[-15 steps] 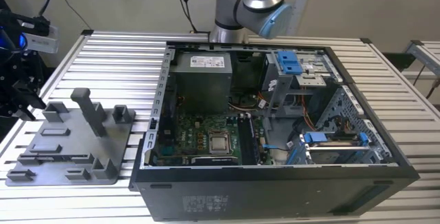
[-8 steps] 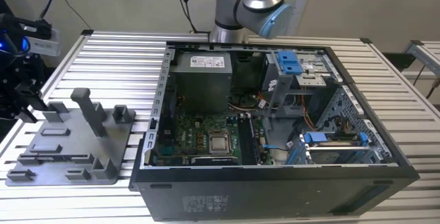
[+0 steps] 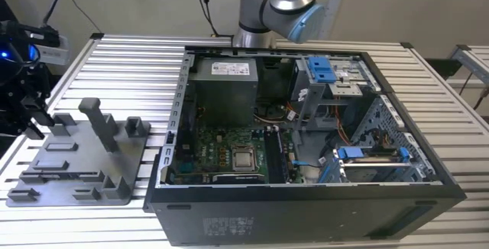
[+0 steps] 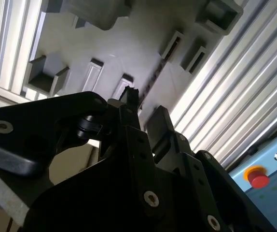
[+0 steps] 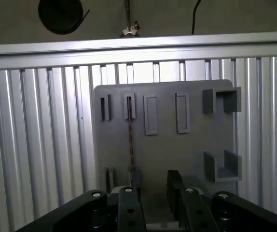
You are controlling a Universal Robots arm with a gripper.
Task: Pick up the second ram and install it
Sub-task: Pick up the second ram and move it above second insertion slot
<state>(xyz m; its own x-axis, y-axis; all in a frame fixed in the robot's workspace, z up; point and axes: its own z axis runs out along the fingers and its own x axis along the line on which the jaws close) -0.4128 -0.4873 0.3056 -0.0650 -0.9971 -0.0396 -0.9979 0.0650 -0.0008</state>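
A ribbed metal bench (image 3: 114,74) is carrying two things. A grey plastic tray (image 3: 77,160) with upright posts is lying flat on it toward the exterior view's left. An open black computer case (image 3: 306,217) is lying just beside the tray, toward the exterior view's right.

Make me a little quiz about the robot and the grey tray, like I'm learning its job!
1. True or false: the gripper is holding the ram.
2. Where is the ram? A) standing on edge in a slot of the grey tray; B) plugged in inside the computer case; C) lying flat on the table.
3. Fill in: the gripper is ____ (open or shut).

Key: 1 false; 2 A; 3 open.
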